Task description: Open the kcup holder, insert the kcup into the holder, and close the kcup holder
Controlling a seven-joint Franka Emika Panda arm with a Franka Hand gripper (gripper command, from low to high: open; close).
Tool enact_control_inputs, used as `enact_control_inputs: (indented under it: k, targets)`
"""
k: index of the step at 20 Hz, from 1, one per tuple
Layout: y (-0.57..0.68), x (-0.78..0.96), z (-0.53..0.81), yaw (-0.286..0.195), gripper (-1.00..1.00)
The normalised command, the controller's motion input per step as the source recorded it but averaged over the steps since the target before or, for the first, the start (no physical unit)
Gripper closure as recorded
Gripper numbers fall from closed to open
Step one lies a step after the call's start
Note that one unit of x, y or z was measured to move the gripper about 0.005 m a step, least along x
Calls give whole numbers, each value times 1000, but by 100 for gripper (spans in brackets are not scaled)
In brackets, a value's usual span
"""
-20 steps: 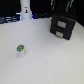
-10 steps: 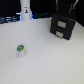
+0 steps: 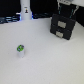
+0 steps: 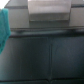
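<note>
The gripper (image 3: 66,4) hangs at the top edge of the exterior view, right above the kcup holder (image 3: 63,25). Only its lower part shows, dark and blurred, so I cannot tell whether the fingers are apart or together. The kcup holder is a black box with two pale front panels, one above the other, and both look pushed in flush. It sits on the white table (image 3: 47,60) just below the fingers.

The kcup (image 3: 20,50) stands upright on the table, well apart from the fingers and from the holder, toward the exterior view's left. Its green top faces up. The white base of a robot arm stands at the back edge.

In the wrist view, a pale panel (image 4: 49,11) and dark surfaces fill the frame, too blurred to tell more.
</note>
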Motion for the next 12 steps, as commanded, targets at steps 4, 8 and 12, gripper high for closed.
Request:
enact_control_inputs:
  k: [4,8,12]
  targets:
    - [117,-225,-350,-36,-100]
    - [63,-325,-347,-6,-100]
    - [49,-389,-369,0,-100]
